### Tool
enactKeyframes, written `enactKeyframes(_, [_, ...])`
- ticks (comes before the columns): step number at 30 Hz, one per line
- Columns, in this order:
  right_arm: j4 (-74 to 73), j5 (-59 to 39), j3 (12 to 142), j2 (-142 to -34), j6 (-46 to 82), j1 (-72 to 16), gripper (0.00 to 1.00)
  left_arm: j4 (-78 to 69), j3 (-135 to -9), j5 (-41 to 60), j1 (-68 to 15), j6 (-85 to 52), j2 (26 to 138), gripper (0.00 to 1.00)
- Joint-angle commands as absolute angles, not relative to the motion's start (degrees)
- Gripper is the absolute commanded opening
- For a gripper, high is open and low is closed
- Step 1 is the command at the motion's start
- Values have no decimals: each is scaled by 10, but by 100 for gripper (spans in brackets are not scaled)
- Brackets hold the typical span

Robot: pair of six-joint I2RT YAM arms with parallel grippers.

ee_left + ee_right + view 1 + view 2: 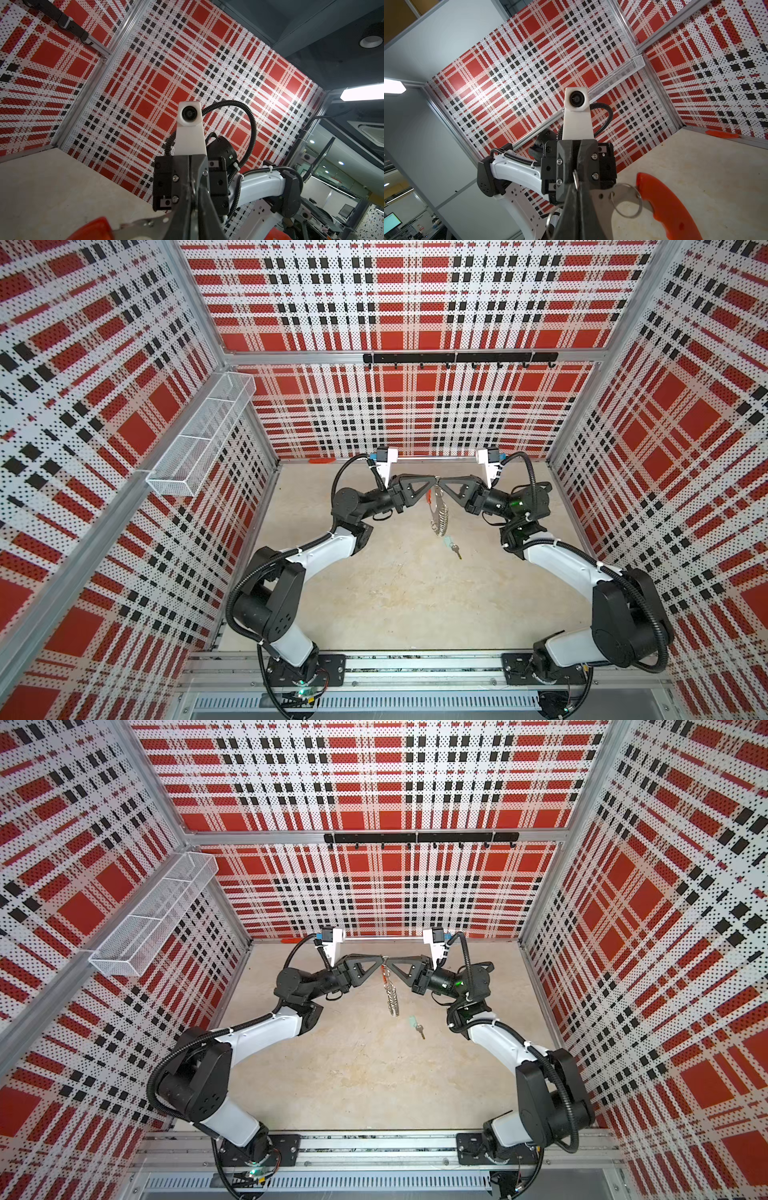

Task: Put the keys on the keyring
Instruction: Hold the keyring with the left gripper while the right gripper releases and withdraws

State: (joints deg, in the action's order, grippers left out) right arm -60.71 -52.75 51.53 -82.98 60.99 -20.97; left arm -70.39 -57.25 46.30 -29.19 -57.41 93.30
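Bench (395, 605): pale and mottled, and it carries the keys.
Keys (452, 546): lying flat on the bench with the teal tag toward the keyring, just beside its lowest loops.
Keyring (441, 514): hangs edge-on from where your two pincers meet, with its red segment (664, 207) toward your left arm.
Left pincer (433, 480): jaws nearly together on the keyring's top.
Right pincer (440, 480): clamped tight there, tip to tip with the left.
Orange strip (322, 461): lies against the far wall.

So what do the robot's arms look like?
Both the left arm and right arm have white shells, black joints and ribbed black cables. Each ends in black triangular jaws with a white camera mount. A green light glows on the right one.
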Motion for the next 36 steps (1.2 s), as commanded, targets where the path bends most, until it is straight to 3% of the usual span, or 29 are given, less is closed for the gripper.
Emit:
enactKeyframes(1, [-623,-526,534,-831,611,-216,0,-702,-572,463,-293,-561,932,10])
enactKeyframes(12, [-618,-526,541,-836,608,-219,0,-674,-572,452,-299,-536,925,19])
enactKeyframes(16, [-616,-526,542,-836,608,-220,0,-664,-572,449,-299,-531,924,5])
enactKeyframes(19, [-613,-526,542,-835,606,-219,0,-646,-573,443,-300,-520,918,0])
enactKeyframes(26, [-584,-518,541,-826,586,-219,0,-536,-585,410,-303,-448,893,0])
enactKeyframes(28, [-534,-510,540,-811,549,-217,15,-477,-594,388,-309,-403,879,0])
enactKeyframes(30, [-438,-488,531,-775,482,-207,38,-431,-603,376,-315,-368,870,0])
enactKeyframes(31, [-386,-468,524,-754,444,-200,45,-420,-605,373,-315,-361,868,0])
enactKeyframes(34, [-120,-305,518,-669,262,-190,57,-390,-607,360,-316,-345,862,0])
enactKeyframes(36, [-8,-170,509,-633,199,-192,57,-366,-609,345,-318,-332,861,0])
